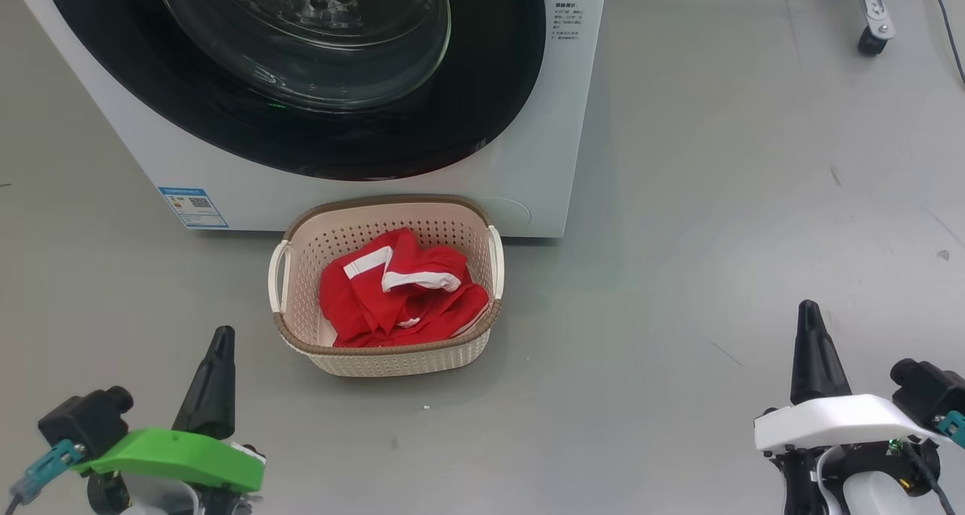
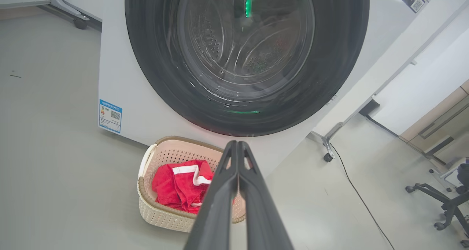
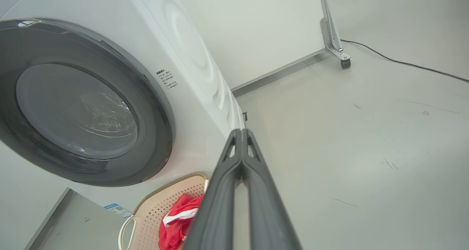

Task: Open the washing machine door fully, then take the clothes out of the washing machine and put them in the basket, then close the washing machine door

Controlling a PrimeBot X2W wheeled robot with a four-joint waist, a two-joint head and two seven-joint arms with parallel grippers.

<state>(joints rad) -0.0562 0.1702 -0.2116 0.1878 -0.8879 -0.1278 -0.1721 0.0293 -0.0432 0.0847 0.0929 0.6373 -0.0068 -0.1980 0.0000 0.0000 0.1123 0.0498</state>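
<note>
The white washing machine (image 1: 528, 160) stands ahead with its black-rimmed door (image 1: 482, 85) shut flat against the front; the steel drum shows through the glass (image 2: 249, 48). Red clothes (image 1: 399, 296) with white trim lie in the cream basket (image 1: 392, 360) on the floor right before the machine. My left gripper (image 1: 222, 334) sits low at the left, fingers pressed together and empty. At the lower right my right gripper (image 1: 808, 308) is likewise shut and empty. Both are well clear of the basket. The wrist views show the clothes (image 2: 179, 186) (image 3: 176, 224) and the door (image 3: 154, 107).
Grey floor surrounds the machine. A wheeled frame leg (image 1: 873, 40) stands at the far right, with a black cable (image 2: 351, 184) running across the floor. An office chair base (image 2: 443, 202) and wood-fronted cabinets (image 2: 439, 133) lie to the machine's right.
</note>
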